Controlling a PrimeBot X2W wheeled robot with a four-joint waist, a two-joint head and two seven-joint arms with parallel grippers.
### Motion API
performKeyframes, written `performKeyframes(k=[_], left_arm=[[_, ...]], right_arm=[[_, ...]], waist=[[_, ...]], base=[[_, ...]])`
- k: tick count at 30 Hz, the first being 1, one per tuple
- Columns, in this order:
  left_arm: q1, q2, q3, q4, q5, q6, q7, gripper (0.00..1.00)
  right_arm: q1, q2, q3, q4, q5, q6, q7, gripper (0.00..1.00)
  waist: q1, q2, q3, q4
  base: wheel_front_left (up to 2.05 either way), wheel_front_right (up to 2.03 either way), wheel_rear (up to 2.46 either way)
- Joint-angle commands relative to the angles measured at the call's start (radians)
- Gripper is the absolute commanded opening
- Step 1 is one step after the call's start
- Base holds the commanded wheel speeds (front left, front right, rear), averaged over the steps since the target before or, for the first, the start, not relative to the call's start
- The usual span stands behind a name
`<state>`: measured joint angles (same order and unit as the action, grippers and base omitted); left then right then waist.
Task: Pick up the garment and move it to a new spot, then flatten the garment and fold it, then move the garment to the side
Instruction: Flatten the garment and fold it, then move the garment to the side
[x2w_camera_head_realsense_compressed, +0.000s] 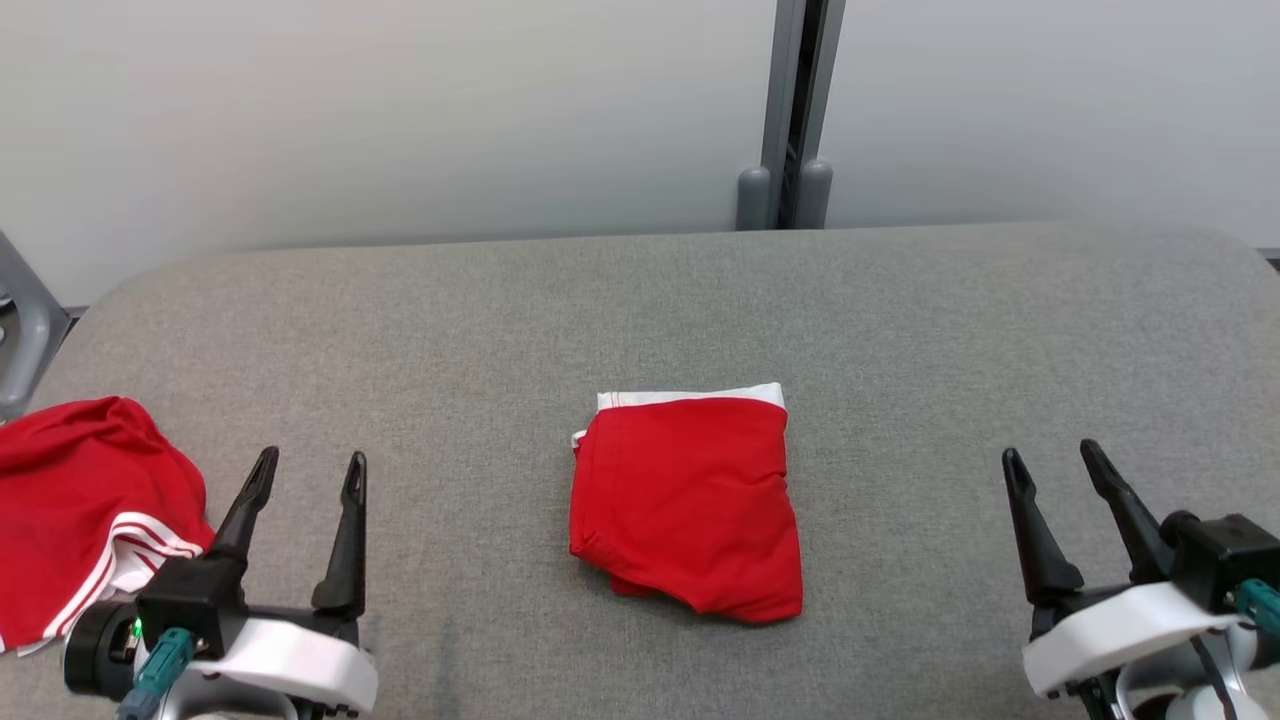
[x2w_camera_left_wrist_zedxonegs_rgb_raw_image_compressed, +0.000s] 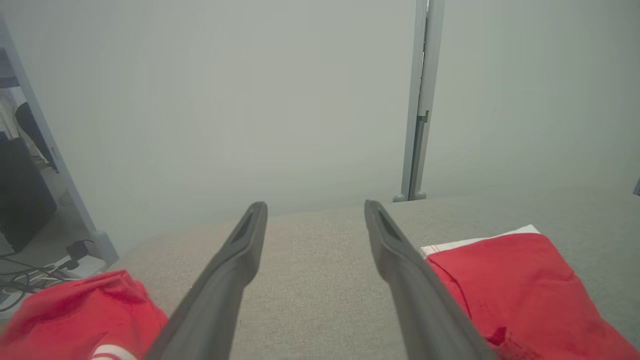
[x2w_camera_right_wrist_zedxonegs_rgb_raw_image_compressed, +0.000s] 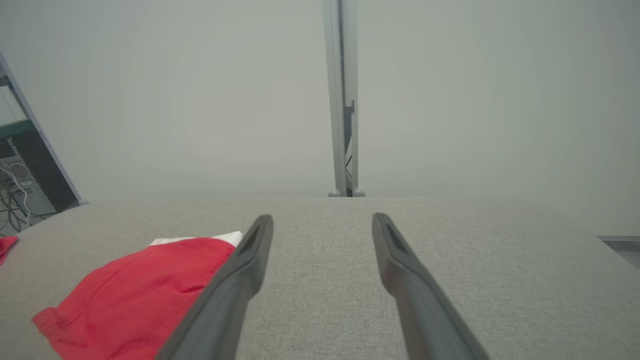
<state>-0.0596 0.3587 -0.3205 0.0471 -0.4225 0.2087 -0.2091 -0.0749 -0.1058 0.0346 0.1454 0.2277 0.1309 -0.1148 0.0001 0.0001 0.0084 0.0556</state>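
Observation:
A red garment (x2w_camera_head_realsense_compressed: 688, 500) with a white waistband lies folded into a compact rectangle at the middle of the grey padded table (x2w_camera_head_realsense_compressed: 640, 300). It also appears at the right of the left wrist view (x2w_camera_left_wrist_zedxonegs_rgb_raw_image_compressed: 520, 290) and at the lower left of the right wrist view (x2w_camera_right_wrist_zedxonegs_rgb_raw_image_compressed: 140, 295). My left gripper (x2w_camera_head_realsense_compressed: 310, 472) hovers open near the front left, well left of the garment, nothing between its fingers. Open too, my right gripper (x2w_camera_head_realsense_compressed: 1052, 465) stands at the front right, clear of the garment. Both pairs of fingers (x2w_camera_left_wrist_zedxonegs_rgb_raw_image_compressed: 235, 270) (x2w_camera_right_wrist_zedxonegs_rgb_raw_image_compressed: 400, 270) point toward the far wall.
A second red garment (x2w_camera_head_realsense_compressed: 90, 510) with white stripes lies crumpled at the table's left edge, just beside my left gripper, also visible in the left wrist view (x2w_camera_left_wrist_zedxonegs_rgb_raw_image_compressed: 75, 315). A grey post (x2w_camera_head_realsense_compressed: 790, 110) stands behind the table against a pale wall. Cables (x2w_camera_left_wrist_zedxonegs_rgb_raw_image_compressed: 30, 280) lie on the floor at left.

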Motion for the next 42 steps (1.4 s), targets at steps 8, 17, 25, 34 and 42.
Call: performKeyframes(k=[8,17,25,34,42], left_arm=[[0.073,0.026,0.014,-0.030,-0.001,0.031,0.002,1.00],[0.115,0.037,0.012,-0.046,-0.013,0.035,0.004,1.00],[0.120,0.038,0.006,-0.050,-0.019,0.039,0.013,1.00],[0.108,0.039,0.000,-0.050,-0.023,0.040,0.021,1.00],[0.099,0.043,-0.003,-0.052,-0.027,0.046,0.027,1.00]], right_arm=[[0.108,0.016,-0.034,-0.101,-0.022,0.000,0.062,1.00],[0.183,0.027,-0.056,-0.178,-0.030,0.000,0.102,1.00],[0.199,0.035,-0.066,-0.201,-0.033,0.000,0.121,1.00],[0.190,0.041,-0.070,-0.207,-0.036,0.000,0.122,1.00],[0.180,0.045,-0.073,-0.196,-0.032,0.000,0.114,1.00]], waist=[[-0.0001,-0.0001,-0.031,-0.004],[-0.0001,-0.0001,-0.053,-0.005],[-0.0001,-0.0001,-0.059,-0.006],[-0.0001,-0.0001,-0.056,-0.006],[-0.0001,-0.0001,-0.054,-0.005]], base=[[0.00,0.00,0.00],[0.00,0.00,0.00],[0.00,0.00,0.00],[0.00,0.00,0.00],[0.00,0.00,0.00]])
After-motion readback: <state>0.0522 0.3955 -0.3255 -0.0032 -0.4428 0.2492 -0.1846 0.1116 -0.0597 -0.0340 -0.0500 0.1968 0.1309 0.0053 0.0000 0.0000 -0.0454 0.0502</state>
